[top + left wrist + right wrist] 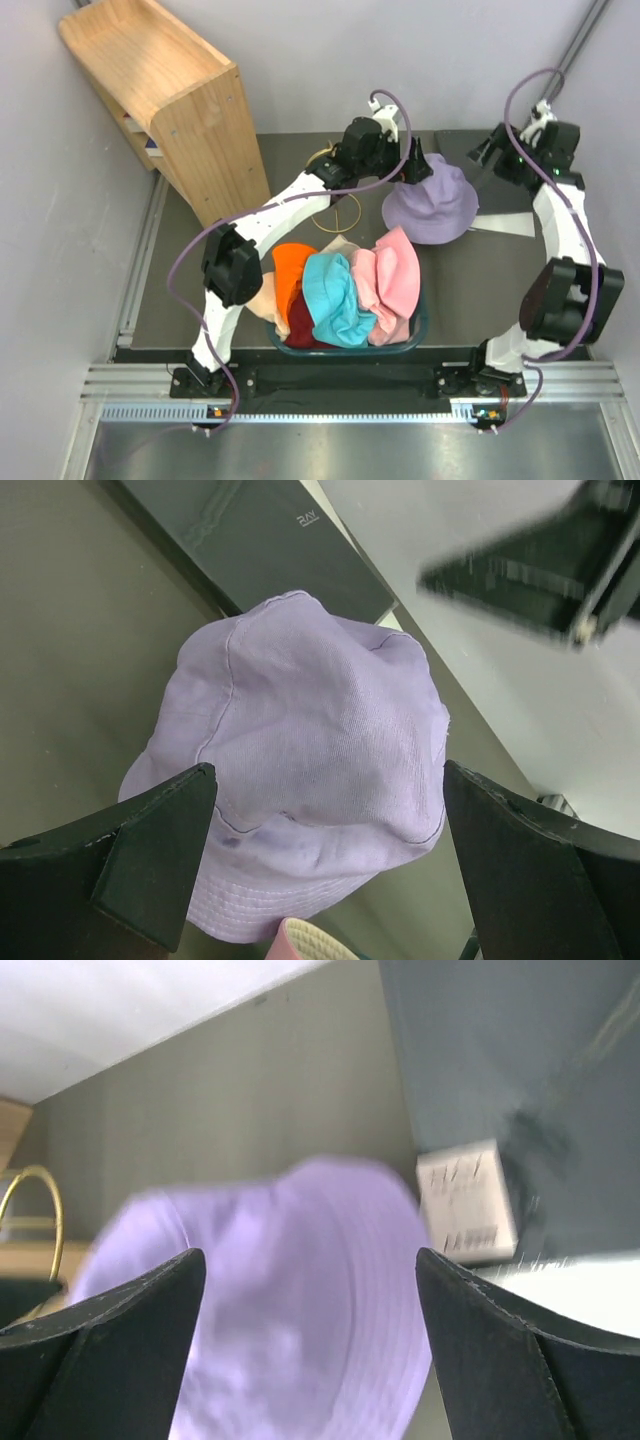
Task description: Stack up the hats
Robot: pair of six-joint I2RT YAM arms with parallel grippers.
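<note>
One lavender soft fabric bucket hat (432, 207): crown up, brim flat on the dark table mat (190, 290), toward the far side.

Several further floppy fabric hats, orange (291, 268), teal (335, 296), pink (392, 274) and maroon (303, 336), are heaped in the dark teal plastic tub (421, 325) near my bases.

Left gripper (328, 770): jaws spread wide, hovering over the lavender crown and holding nothing.

Right gripper (310, 1255): jaws spread, empty, to the hat's right.

Handling, as I judge it: the lavender hat serves as the stack's base, so leave it flat. Pinch the next hat by its crown and lower it centred.

Edges: a gold wire frame (338, 215) lies under my left forearm, a pale wooden shelf (165, 95) stands far left, and a flat black box (270, 540) lies beside the hat. Bare mat to the hat's near right gives swing room.
</note>
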